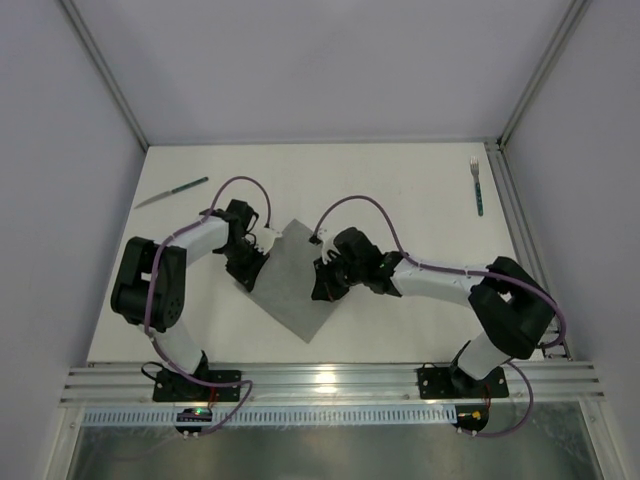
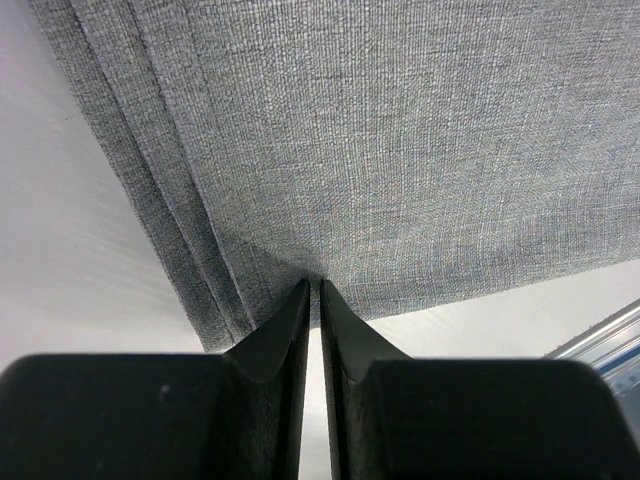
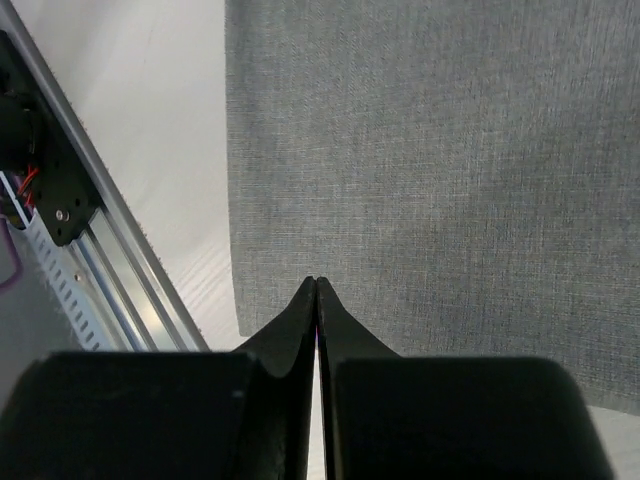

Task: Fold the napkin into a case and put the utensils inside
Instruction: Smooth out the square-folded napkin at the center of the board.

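Observation:
The grey napkin point(image 1: 293, 285) lies folded into a tilted oblong in the middle of the white table, with several layers stacked along its left edge point(image 2: 160, 200). At that left edge my left gripper point(image 1: 262, 243) point(image 2: 312, 285) is pinched on the fabric, which puckers at the tips. My right gripper point(image 1: 322, 284) point(image 3: 316, 283) is shut, its tips just above the napkin point(image 3: 450, 150) near the right edge. The knife point(image 1: 172, 192) lies at the far left and the fork point(image 1: 477, 186) at the far right. Both utensils are apart from the napkin.
An aluminium rail point(image 1: 330, 380) point(image 3: 110, 260) runs along the table's near edge, close to the napkin's lower corner. Grey enclosure walls and metal posts point(image 1: 505, 190) border the table on the other sides.

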Action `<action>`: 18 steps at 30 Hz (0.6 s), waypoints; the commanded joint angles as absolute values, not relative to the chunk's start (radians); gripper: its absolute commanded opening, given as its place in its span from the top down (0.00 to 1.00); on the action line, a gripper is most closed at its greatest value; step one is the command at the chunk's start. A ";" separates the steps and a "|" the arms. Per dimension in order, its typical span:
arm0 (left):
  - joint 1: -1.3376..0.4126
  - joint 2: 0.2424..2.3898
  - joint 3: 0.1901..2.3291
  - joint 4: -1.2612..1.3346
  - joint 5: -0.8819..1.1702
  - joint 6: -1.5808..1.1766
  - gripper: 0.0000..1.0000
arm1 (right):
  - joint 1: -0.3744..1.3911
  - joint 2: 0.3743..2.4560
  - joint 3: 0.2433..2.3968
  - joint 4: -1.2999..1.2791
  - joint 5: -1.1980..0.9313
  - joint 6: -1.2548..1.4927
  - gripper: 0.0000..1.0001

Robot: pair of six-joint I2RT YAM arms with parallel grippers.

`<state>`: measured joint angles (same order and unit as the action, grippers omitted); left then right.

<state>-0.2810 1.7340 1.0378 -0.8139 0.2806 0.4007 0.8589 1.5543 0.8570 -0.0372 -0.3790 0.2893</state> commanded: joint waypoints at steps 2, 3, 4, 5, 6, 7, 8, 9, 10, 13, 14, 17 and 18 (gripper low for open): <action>-0.275 1.744 1.000 -0.747 0.229 0.442 0.89 | 0.835 1.630 0.818 0.067 -0.434 0.400 0.97; -0.275 1.746 0.997 -0.746 0.222 0.439 0.89 | 0.800 1.643 0.793 0.092 -0.436 0.422 0.97; -0.275 1.743 0.994 -0.741 0.219 0.439 0.89 | 0.775 1.664 0.787 0.121 -0.434 0.446 0.97; -0.275 1.743 0.991 -0.736 0.218 0.440 0.89 | 0.752 1.675 0.784 0.129 -0.431 0.484 0.97; -0.275 1.746 0.986 -0.735 0.213 0.442 0.89 | 0.705 1.681 0.776 0.138 -0.430 0.506 0.97; -0.275 1.744 0.986 -0.733 0.212 0.440 0.89 | 0.681 1.686 0.767 0.167 -0.428 0.526 0.97; -0.275 1.744 0.983 -0.733 0.212 0.440 0.89 | 0.658 1.684 0.755 0.182 -0.431 0.546 0.97; -0.275 1.746 0.983 -0.727 0.210 0.440 0.89 | 0.640 1.680 0.724 0.201 -0.436 0.580 0.97; -0.275 1.744 0.979 -0.727 0.207 0.440 0.89 | 0.600 1.678 0.710 0.222 -0.439 0.590 0.97; -0.275 1.740 0.976 -0.723 0.203 0.442 0.89 | 0.552 1.678 0.673 0.216 -0.436 0.595 0.97; -0.275 1.738 0.971 -0.719 0.199 0.440 0.89 | 0.520 1.683 0.667 0.197 -0.433 0.594 0.97; -0.275 1.738 0.959 -0.710 0.195 0.445 0.89 | 0.448 1.695 0.641 0.192 -0.434 0.595 0.97; -0.275 1.738 0.957 -0.712 0.193 0.448 0.89 | 0.431 1.683 0.624 0.201 -0.442 0.598 0.97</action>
<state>-0.2810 1.7081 1.0088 -0.7837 0.2779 0.4023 0.5014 1.6947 0.6712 0.2050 -0.4896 0.5873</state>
